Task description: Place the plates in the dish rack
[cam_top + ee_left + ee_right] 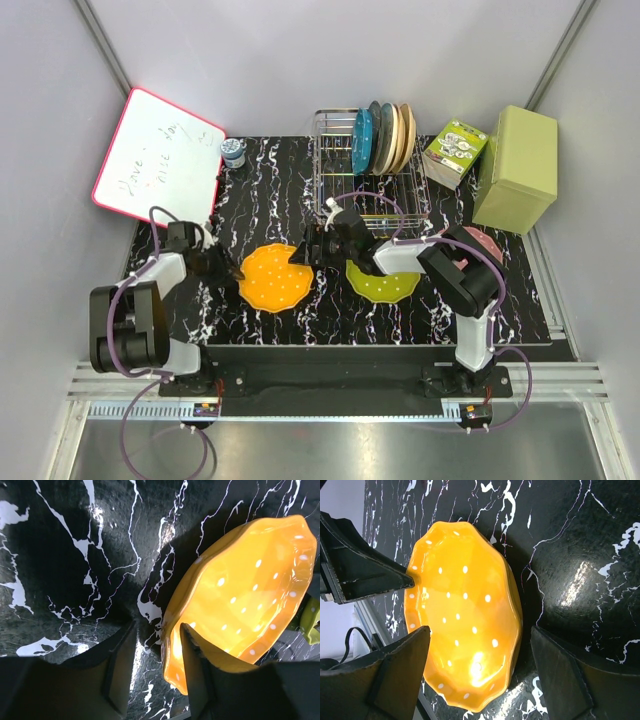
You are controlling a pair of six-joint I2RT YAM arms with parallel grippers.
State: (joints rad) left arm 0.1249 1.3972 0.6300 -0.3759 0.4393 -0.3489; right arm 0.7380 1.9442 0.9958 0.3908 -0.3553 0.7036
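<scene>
The orange plate (273,277) lies on the black marble mat between both arms. My left gripper (228,268) is at its left rim. In the left wrist view the rim (172,645) sits between the jaws: one finger (192,665) rests inside the plate, the other (120,660) stands off it with a gap. My right gripper (310,248) is open wide over the plate's right edge (470,615), touching nothing. The yellow-green plate (385,285) and pink plate (482,240) lie partly under the right arm. The blue plate (361,140) stands in the dish rack (340,180).
Dark teal, beige and tan plates (393,137) fill the rack's back slots. An olive-green box (517,168) and a printed carton (455,152) stand at the back right. A whiteboard (155,165) and a small tin (234,152) are at the back left.
</scene>
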